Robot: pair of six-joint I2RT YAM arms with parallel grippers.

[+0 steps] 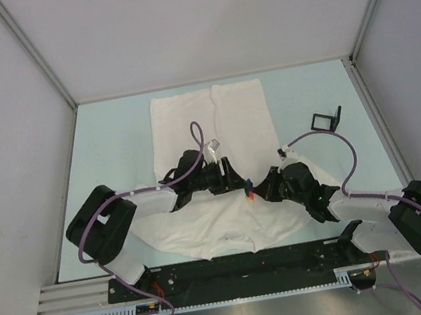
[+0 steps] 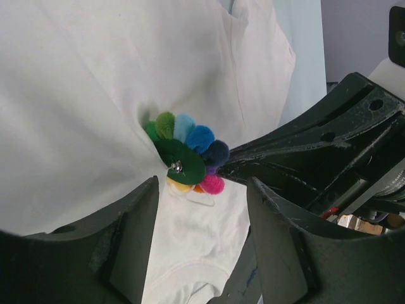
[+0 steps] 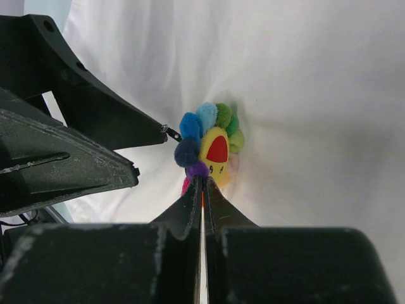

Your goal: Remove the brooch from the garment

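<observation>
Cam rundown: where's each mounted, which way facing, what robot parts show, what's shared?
Top external: above and behind the bases, looking down on table, garment, both arms.
Left wrist: on left arm, facing the brooch from behind; left gripper open.
Right wrist: on right arm, facing the brooch's front; right gripper shut on its edge.
Shared: brooch and garment in all three; each wrist view shows the other gripper.
</observation>
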